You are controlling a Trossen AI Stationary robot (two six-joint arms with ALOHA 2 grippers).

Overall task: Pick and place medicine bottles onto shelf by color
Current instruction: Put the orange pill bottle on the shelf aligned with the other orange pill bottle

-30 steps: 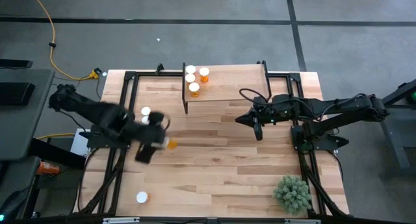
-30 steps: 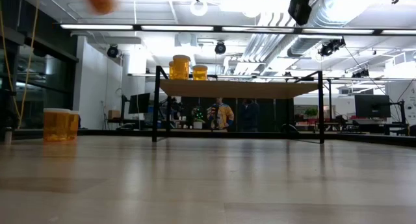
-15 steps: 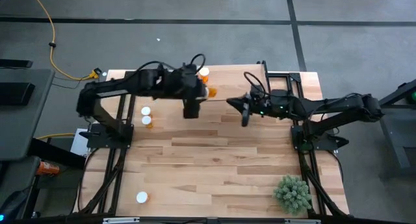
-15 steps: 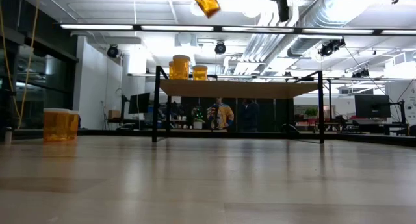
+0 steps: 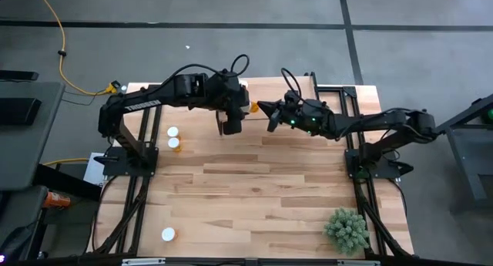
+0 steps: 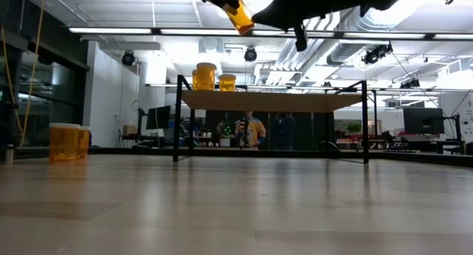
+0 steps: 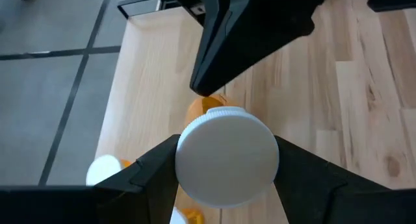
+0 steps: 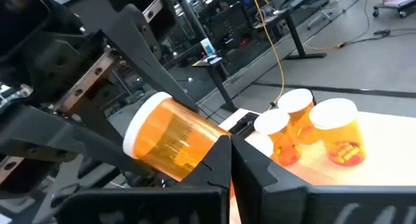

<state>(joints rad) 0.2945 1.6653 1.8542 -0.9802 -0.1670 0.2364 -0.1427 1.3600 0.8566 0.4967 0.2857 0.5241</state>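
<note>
The left hand [image 5: 245, 108] holds a medicine bottle [image 8: 170, 138] by its sides, tilted well off upright, above the shelf [image 5: 277, 96] near the bottles [image 8: 305, 130] already standing at its left end. The right hand [image 5: 266, 113] is pinched shut and empty, its tips just beside the held bottle's orange end.

The step in hand looks like a handover or a nudge in mid-air. To do it well, the bottle should be brought level with the shut hand kept clear, or that hand should part its fingers before closing on the orange body. The left hand should let go only once the bottle is either firmly taken or standing flat on the shelf beside the others, without knocking them.

From above, the two arms cover the held bottle and part of the shelf group, so the count there is unclear. The low view cuts both hands off at its top edge. Two more bottles [image 5: 173, 138] and a lone one [image 5: 167, 234] stand on the desk [image 5: 262, 196], well away from the shelf.
</note>
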